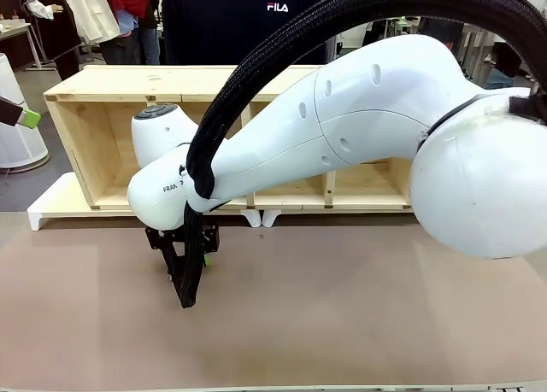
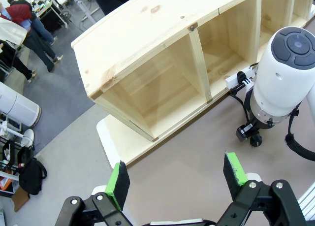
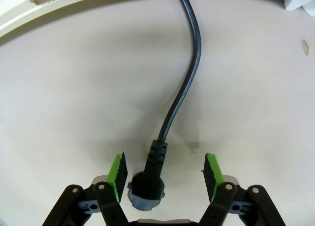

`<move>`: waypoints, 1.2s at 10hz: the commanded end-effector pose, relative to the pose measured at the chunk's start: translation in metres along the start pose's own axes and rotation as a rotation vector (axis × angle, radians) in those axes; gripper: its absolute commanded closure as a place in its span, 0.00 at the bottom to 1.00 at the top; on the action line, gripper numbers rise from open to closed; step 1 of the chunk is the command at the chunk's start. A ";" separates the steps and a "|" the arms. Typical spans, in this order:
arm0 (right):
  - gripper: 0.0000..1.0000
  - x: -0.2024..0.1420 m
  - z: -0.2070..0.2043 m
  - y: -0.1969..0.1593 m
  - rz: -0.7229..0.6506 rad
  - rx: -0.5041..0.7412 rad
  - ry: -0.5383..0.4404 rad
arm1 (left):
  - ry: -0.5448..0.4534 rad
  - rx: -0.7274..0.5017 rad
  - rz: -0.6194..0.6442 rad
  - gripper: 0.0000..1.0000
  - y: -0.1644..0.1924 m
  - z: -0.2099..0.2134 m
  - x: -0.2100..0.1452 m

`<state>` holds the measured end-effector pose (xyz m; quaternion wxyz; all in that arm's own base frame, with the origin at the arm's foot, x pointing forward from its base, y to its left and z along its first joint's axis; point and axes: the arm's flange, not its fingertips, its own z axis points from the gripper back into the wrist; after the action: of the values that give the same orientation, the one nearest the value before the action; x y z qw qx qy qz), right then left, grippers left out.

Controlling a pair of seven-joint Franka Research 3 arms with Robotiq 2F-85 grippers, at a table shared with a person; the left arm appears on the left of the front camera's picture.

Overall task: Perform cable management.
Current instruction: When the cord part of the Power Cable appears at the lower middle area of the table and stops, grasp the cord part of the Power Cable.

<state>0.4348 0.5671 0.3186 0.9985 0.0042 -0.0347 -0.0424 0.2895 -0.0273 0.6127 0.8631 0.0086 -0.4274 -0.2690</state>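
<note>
Pads (image 2: 118, 184) of the left gripper (image 2: 175, 173) stand spread on nothing, high over the table (image 2: 187, 152) and well apart from the work. The right gripper (image 3: 166, 169) is nearer: jaws apart astride the plug (image 3: 146, 189), the cable (image 3: 189, 63) on the table running straight ahead toward the wooden shelf (image 3: 29, 9) (one pad may be touching the plug). Readable: "FILA" (image 1: 278, 7) on a person's dark top (image 1: 222, 29), "FRA" (image 1: 171, 188) on the right arm (image 1: 342, 119)

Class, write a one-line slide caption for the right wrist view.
Open right gripper straddles the plug of the black cable on the table.
</note>
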 end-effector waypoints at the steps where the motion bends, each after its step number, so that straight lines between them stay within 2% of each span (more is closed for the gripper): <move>1: 0.40 0.004 -0.001 0.008 0.013 -0.030 -0.020 | -0.012 0.005 0.002 0.00 0.001 -0.002 0.001; 7: 0.99 0.005 -0.001 0.010 0.004 -0.023 -0.029 | -0.012 0.005 0.002 0.00 0.001 -0.002 0.001; 12: 1.00 0.004 0.000 0.010 0.005 -0.021 -0.044 | -0.012 0.005 0.002 0.00 0.001 -0.002 0.001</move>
<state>0.4379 0.5733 0.3195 0.9984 0.0015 -0.0384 -0.0411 0.2895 -0.0273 0.6127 0.8631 0.0086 -0.4274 -0.2690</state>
